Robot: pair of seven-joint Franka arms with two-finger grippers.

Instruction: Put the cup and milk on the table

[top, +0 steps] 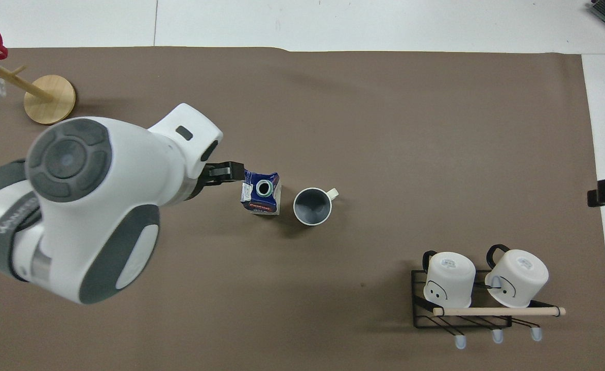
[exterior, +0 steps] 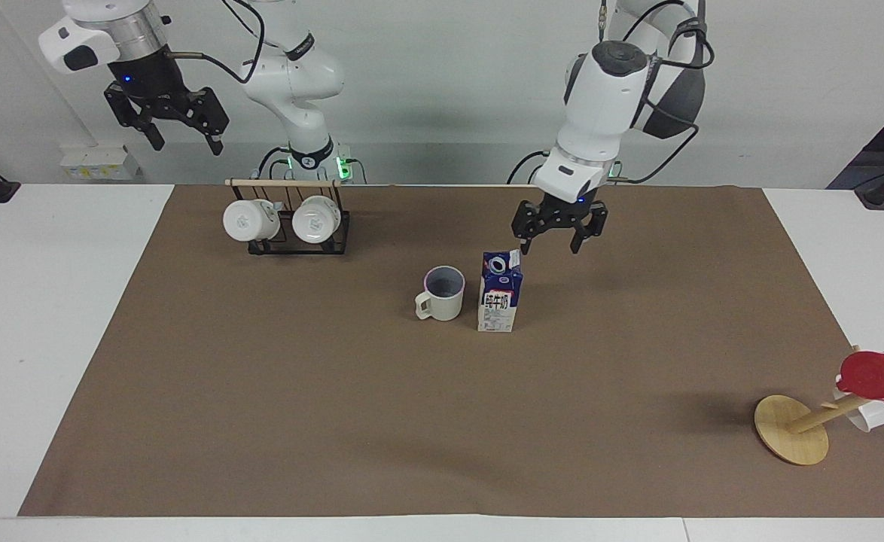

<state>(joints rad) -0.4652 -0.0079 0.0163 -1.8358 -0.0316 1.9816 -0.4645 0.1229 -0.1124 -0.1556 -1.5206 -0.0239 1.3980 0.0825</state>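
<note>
Two arms stand at a white wall in the facing view. The white table [exterior: 58, 301] carries a brown mat [exterior: 336, 421], where the milk [exterior: 499, 292] stands upright just beside the cup [exterior: 440, 293]. The left pincer [exterior: 556, 239] hangs spread over the mat, apart from the carton; the right pincer [exterior: 183, 140], spread, waits high over its own end.

Overhead, the left pincer [top: 225, 172] shows beside the milk [top: 262, 192], with the cup [top: 313, 205] toward the right arm's end.

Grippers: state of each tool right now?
Left gripper: open, holding nothing, in the air just off the milk toward the left arm's end.
Right gripper: open, holding nothing, waiting up high near the mug rack.
</note>
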